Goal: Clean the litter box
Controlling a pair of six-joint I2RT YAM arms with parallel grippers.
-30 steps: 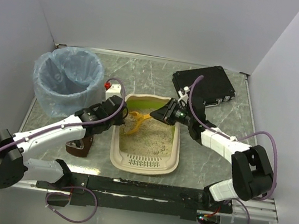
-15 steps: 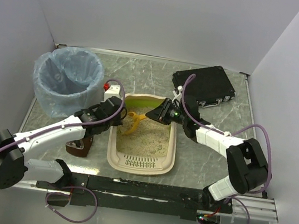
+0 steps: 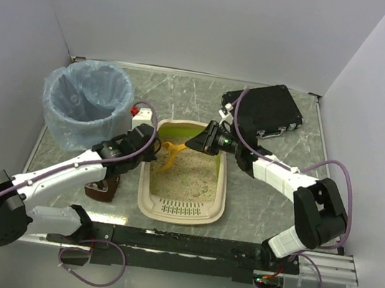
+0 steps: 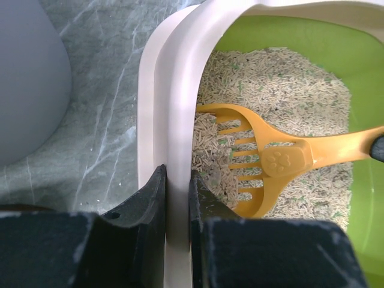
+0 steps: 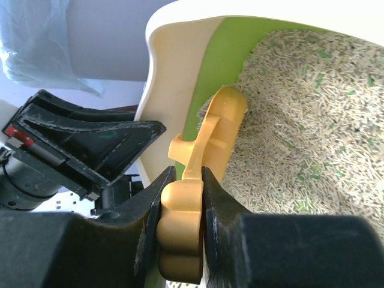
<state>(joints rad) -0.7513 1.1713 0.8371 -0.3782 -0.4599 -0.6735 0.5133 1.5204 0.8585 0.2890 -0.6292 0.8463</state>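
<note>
Both grippers are closed on something. The left gripper pinches the left rim of the litter box, one finger outside the wall and one inside, against the granules. The right gripper clamps the handle of a yellow scoop, whose slotted head lies tilted on the granules near the box's far left corner.

The litter box sits on the table midway between the two arms. Its long axis runs from near to far, the grille end toward the arm bases and the green-walled end away from them.

From above, the left gripper's fingertips are masked by the wrist. The scoop's tines are partly sunk in granules. A brown thing under the left arm is too covered to identify.
</note>
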